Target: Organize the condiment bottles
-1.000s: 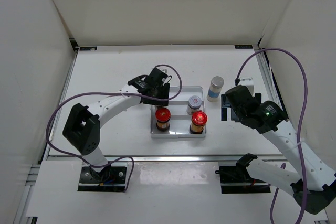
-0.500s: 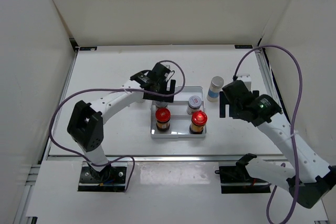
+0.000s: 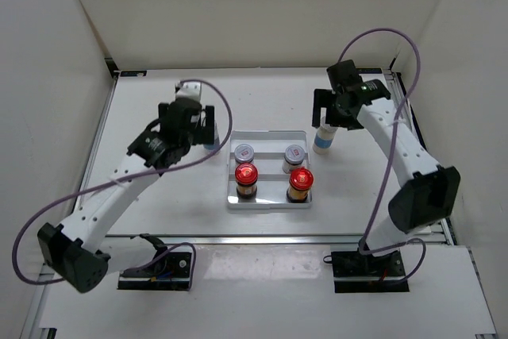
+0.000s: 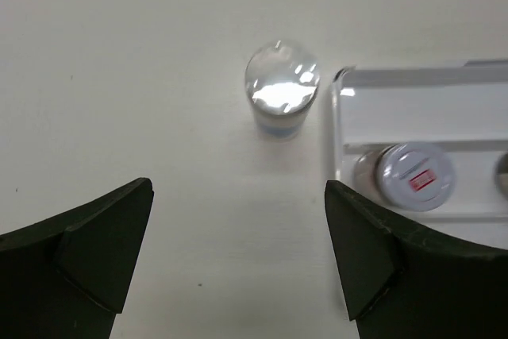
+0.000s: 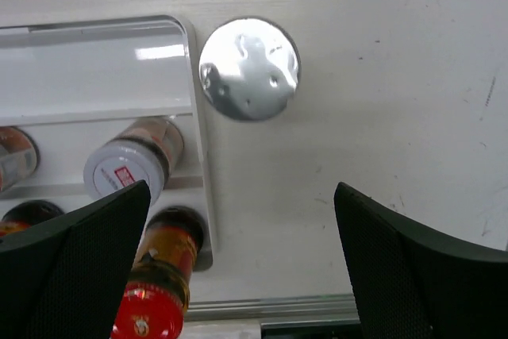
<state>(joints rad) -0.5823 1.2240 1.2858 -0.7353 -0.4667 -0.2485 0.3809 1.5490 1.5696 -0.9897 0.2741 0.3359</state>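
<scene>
The white stepped tray [image 3: 268, 202] holds two silver-lidded bottles [image 3: 244, 152] [image 3: 294, 152] on its middle step and two red-capped bottles [image 3: 246, 173] [image 3: 300, 178] in front. A grey-capped bottle [image 4: 282, 89] stands on the table just outside the tray's back left corner, ahead of my open, empty left gripper [image 4: 238, 196] [image 3: 205, 126], which largely covers it from above. A second grey-capped bottle [image 3: 323, 139] [image 5: 249, 67] stands right of the tray, ahead of my open, empty right gripper [image 5: 242, 196] [image 3: 332, 115].
White walls enclose the table on three sides. A metal rail [image 3: 262, 237] runs along the near edge. The tray rim [image 4: 337, 117] lies close to my left gripper's right finger. Both arms' cables [image 3: 389, 37] loop above the table.
My left gripper opened, left a silver-lidded bottle on the left of the tray's middle step and drew back to the left. My right arm swung to the far side, over the right grey-capped bottle.
</scene>
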